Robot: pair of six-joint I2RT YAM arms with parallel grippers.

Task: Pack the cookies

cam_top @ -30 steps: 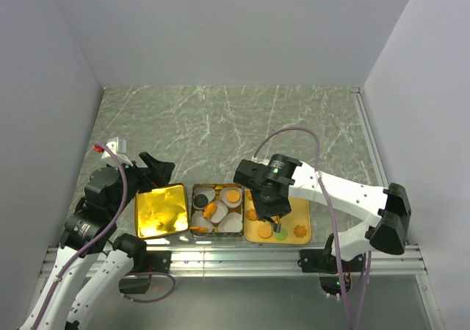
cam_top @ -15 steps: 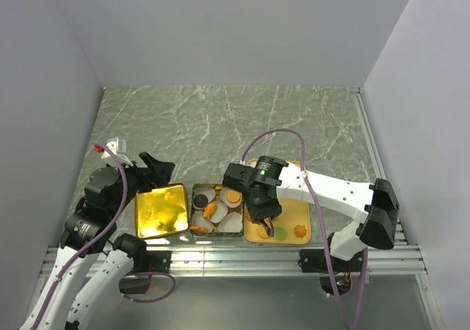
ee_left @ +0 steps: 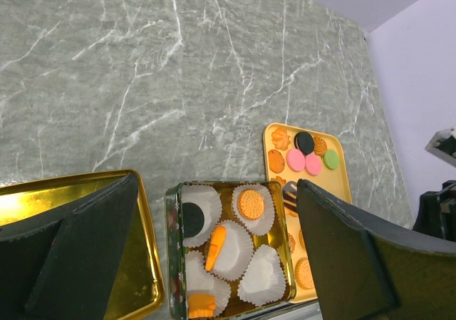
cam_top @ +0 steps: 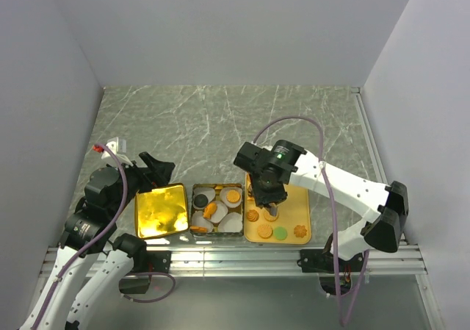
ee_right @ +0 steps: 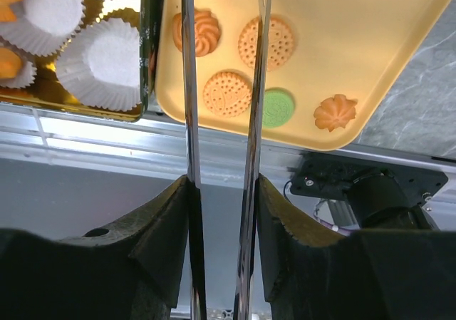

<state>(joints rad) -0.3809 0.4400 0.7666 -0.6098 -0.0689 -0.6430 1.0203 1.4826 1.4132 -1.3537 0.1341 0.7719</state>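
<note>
Right gripper [cam_top: 271, 212] low over cookies [cam_top: 280, 232], grip unclear

Cookies [ee_right: 266, 42]: dotted patterns, no letters legible.
Tin [ee_left: 171, 249]: no readable label.
Tray [ee_right: 356, 35]: no print to read.

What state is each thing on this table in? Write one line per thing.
Tin: open, lid off.
Lid: lying inside-up, left of the tin.
Cups: in the tin, some holding cookies, some empty.
Tray: partly covered with loose cookies.
Left tool: open, empty, by the lid.
Right tool: over the tray, fingers a narrow gap apart; grip unclear.
</note>
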